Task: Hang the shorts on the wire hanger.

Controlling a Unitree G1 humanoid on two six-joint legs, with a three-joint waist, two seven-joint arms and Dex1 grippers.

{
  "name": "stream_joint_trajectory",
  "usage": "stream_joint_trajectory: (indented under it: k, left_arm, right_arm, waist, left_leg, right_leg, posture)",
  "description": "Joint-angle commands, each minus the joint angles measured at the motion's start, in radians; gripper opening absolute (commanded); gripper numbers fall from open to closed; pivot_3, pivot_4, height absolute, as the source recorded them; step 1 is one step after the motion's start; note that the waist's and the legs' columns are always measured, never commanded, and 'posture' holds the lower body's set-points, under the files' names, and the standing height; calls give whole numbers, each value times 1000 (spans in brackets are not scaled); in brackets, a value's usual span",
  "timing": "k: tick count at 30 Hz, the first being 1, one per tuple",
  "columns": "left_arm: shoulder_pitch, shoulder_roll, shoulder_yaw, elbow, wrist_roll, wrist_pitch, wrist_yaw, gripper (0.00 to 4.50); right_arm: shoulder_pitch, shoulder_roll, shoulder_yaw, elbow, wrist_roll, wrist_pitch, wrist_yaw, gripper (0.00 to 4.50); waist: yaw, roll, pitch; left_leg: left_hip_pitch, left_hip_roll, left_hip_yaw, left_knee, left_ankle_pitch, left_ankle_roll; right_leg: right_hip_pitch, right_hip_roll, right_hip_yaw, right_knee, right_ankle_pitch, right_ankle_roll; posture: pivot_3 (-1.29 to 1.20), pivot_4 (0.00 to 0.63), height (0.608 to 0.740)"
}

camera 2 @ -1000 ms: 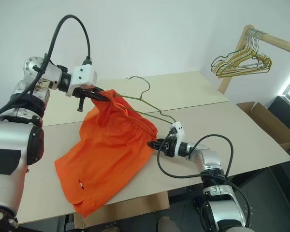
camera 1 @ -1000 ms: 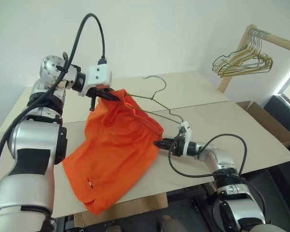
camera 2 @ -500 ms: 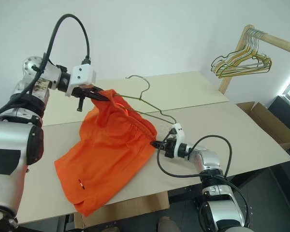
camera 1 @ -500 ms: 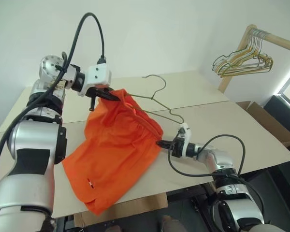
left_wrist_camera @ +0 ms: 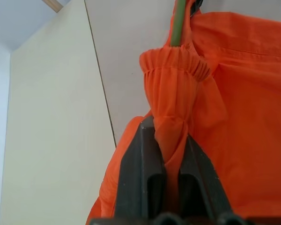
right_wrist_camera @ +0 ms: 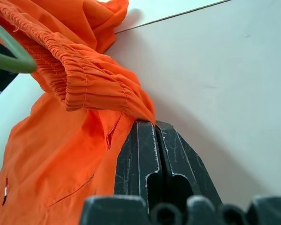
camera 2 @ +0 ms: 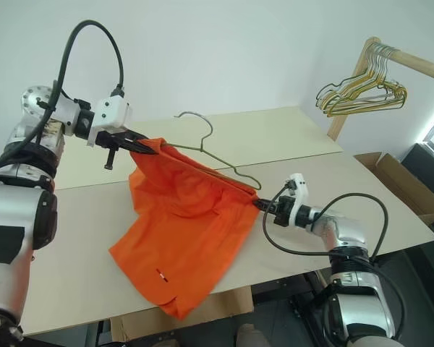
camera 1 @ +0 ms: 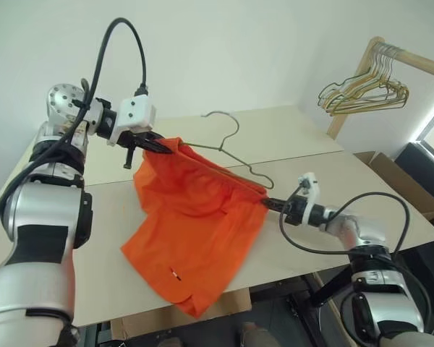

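While both grippers pinch the shorts [camera 1: 195,217] waistband, left gripper [camera 1: 159,147], right gripper [camera 1: 266,203], wire hanger [camera 1: 228,148] partly hidden

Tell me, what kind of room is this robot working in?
Probably a plain test room set up for laundry practice: a bare table against a white wall, a wooden rack with spare hangers, and a cardboard box on the floor.

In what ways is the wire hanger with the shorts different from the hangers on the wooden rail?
The wire hanger is single, dark and sits partly inside the shorts, over the table. The hangers on the rail are a gold and silver bunch, bare, hanging by their hooks. Both kinds are thin wire with a curved hook.
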Motion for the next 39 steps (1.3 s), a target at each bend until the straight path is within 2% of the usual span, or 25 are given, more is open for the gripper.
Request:
stream_joint_trajectory:
  k: [1, 12, 16, 22, 26, 29, 35, 39]
  left_arm:
    - [-11, 55, 19, -29, 17, -29, 16, 0]
    - [8, 68, -26, -6, 160, -66, 241, 0]
    - [27, 59, -52, -9, 205, -100, 287, 0]
    - [44, 12, -2, -19, 148, -95, 266, 0]
    - [58, 1, -7, -29, 158, -106, 311, 0]
    - [68, -19, 19, -30, 134, -93, 362, 0]
    - [84, -39, 57, -37, 106, -76, 401, 0]
    - [100, -55, 100, -40, 57, -33, 375, 0]
  right_arm:
    - [15, -55, -21, -11, -9, -5, 11, 43]
    - [48, -109, -5, -45, -17, -7, 52, 43]
    - [64, -137, 25, -100, -53, -80, 78, 43]
    - [42, -222, 91, -290, -140, -270, 123, 43]
    - [-48, -279, 120, -341, -172, -309, 163, 43]
    - [-115, -318, 173, -350, -235, -351, 191, 43]
    - [-198, -323, 239, -298, -319, -469, 227, 43]
    - [-227, -295, 260, -240, -388, -571, 177, 43]
  waist:
    - [0, 0, 0]
    - [4, 0, 0]
    - [5, 0, 0]
    - [6, 0, 0]
    - [4, 0, 0]
    - [5, 0, 0]
    - [6, 0, 0]
    - [7, 0, 0]
  left_leg:
    - [0, 0, 0, 0, 0, 0]
    - [0, 0, 0, 0, 0, 0]
    - [0, 0, 0, 0, 0, 0]
    - [-1, 0, 1, 1, 0, 0]
    - [-1, 0, 2, 1, 0, 0]
    - [0, 0, 1, 1, 0, 0]
    - [-1, 0, 2, 1, 0, 0]
    - [-1, -1, 2, 1, 0, 0]
  right_leg:
    - [0, 0, 0, 0, 0, 0]
    - [0, 0, 0, 0, 0, 0]
    - [0, 0, 0, 0, 0, 0]
    - [-1, -1, 0, 0, 0, 0]
    - [-1, -1, 0, 0, 0, 0]
    - [0, 0, -1, 0, 0, 0]
    - [0, -1, -1, -1, 0, 0]
    - [0, -1, -1, -1, 0, 0]
  posture:
    - [-48, 0, 740]
    - [-50, 0, 740]
    - [-48, 0, 740]
    - [-51, 0, 740]
    - [-59, 0, 740]
    - [-63, 0, 740]
    - [-57, 0, 740]
    - [-49, 0, 740]
